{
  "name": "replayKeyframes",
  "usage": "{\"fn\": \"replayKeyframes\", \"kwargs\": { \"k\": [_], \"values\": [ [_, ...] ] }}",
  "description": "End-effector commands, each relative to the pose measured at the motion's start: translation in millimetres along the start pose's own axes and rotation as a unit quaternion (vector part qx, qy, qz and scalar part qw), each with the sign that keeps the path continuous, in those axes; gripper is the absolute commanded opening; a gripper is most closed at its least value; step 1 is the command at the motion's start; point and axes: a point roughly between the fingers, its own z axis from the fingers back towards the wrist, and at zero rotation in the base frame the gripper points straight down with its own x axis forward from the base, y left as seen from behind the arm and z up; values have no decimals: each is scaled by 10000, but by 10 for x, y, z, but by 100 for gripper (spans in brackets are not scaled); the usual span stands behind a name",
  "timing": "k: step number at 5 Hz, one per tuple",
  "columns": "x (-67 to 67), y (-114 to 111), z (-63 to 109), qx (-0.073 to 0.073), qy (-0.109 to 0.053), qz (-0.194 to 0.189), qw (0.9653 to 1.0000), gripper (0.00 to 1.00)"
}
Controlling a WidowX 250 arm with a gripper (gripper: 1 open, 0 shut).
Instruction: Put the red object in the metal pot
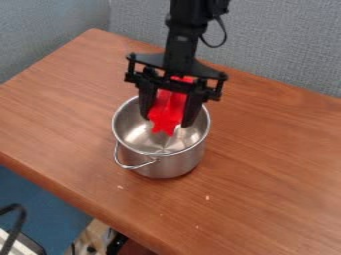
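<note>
Bright red, narrow object (167,112), partly hidden.

Bright red against black and silver above warm brown.

Vivid red on the object (167,112), framed by the matte black of the gripper (172,102); shiny silver with pale streaks across the metal pot (163,159); orange-brown wood tone over the table (266,169); speckled grey on the wall behind (286,40), with flat blue (40,204) at lower left.

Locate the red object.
In the camera view, the red object is left of centre, between the tool's fingers, over the metal pot's opening.
</note>
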Motion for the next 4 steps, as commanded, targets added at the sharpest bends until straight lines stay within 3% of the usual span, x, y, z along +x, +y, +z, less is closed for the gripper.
{"fn": "replayKeyframes", "kwargs": {
  "k": [1, 4],
  "values": [
    [68, 60, 2, -26, -38, 82, 10000, 100],
    [85, 66, 3, -46, -36, 108, 9999, 100]
  ]
}}
